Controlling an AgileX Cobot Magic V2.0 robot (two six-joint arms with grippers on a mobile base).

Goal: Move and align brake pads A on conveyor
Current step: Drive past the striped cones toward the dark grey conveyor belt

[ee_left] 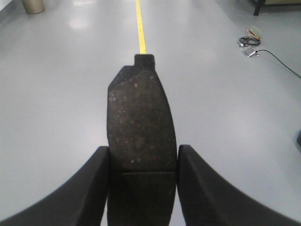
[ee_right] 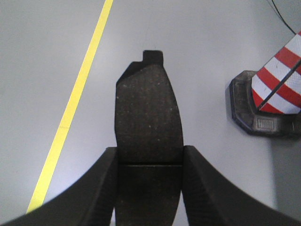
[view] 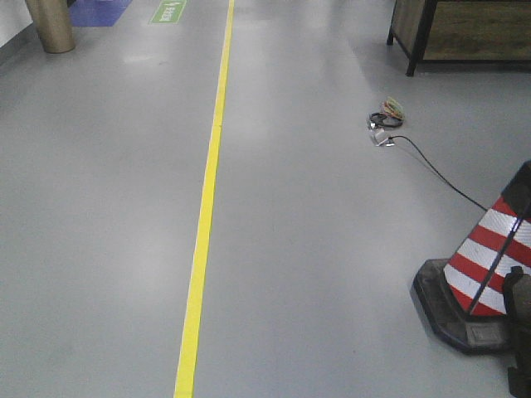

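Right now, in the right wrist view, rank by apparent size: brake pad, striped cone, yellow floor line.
1. brake pad, enlarged by nearness to the camera.
2. striped cone, cropped by the frame.
3. yellow floor line, thin; cone versus line is unsure.

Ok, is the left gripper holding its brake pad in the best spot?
Probably yes: left gripper pinches the brake pad across its two long edges at the cross groove, approached from the untabbed end; mid-length should balance it.
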